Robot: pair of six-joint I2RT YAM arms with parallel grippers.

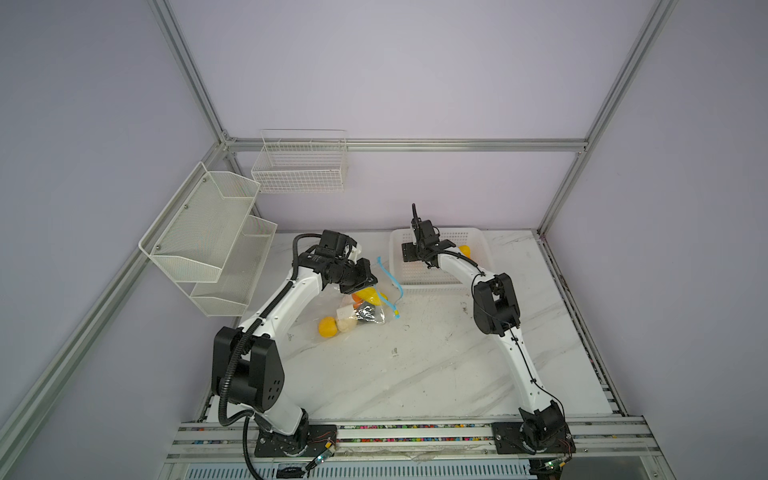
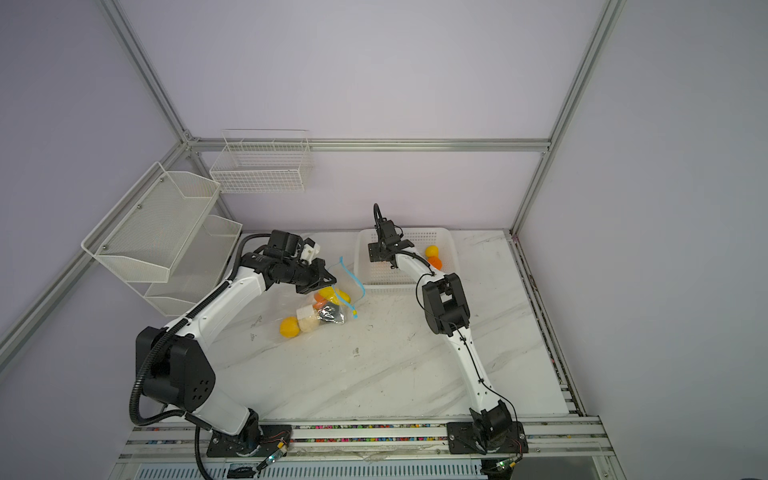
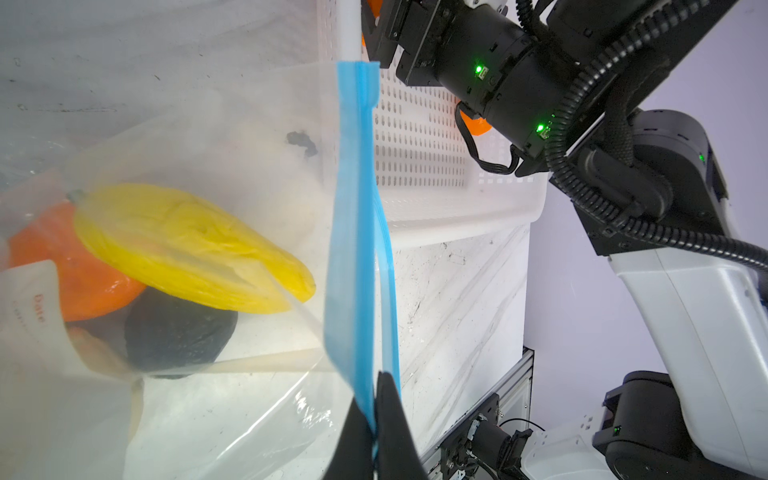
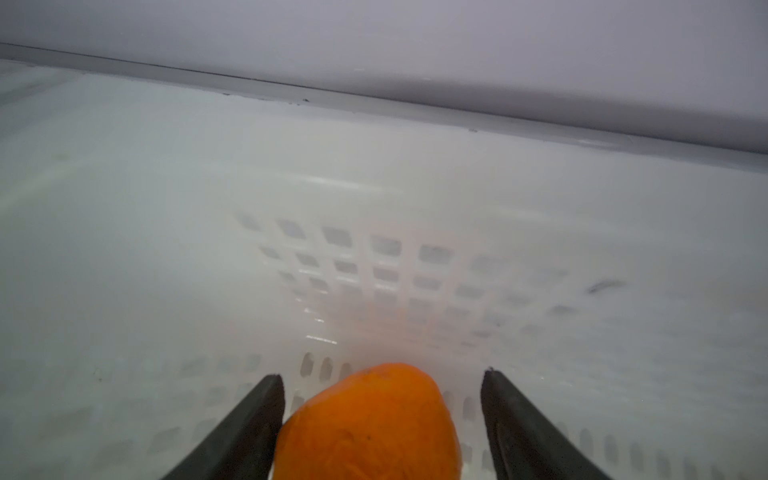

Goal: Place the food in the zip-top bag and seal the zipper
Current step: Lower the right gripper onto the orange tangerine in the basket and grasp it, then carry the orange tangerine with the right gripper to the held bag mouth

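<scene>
Pinching the zipper (image 3: 353,208) of the zip-top bag (image 3: 249,124), my left gripper (image 3: 375,415) has its jaws pressed together on just the thin blue strip, holding that lip up above the table (image 1: 415,365), left of the middle. My right gripper (image 4: 381,373) is spread, down in the white basket (image 4: 374,187) at the far right, with an orange ball (image 4: 370,424) between its jaws. One pad looks to touch the ball, and a gap shows at the other. A basket yellow round (image 2: 432,251) lies well away from that ball, beside another orange one.

Inside the bag I see the long yellow piece (image 3: 187,249), a bagged orange ball (image 3: 75,282) and the black lump (image 3: 178,332). A cream lumpy ball (image 1: 345,324) and a bagged yellow round (image 1: 327,327) sit nearer its closed end.

As I judge the risks, closing off-centre may squirt the orange ball sideways against the basket wall. My left pinch is narrow, so the slick plastic may slip and the mouth sag shut. The long yellow piece lies near the mouth and may block the next fruit or roll out. With 3 fruits outside, running the slider tab (image 1: 397,311) now would be too soon.
</scene>
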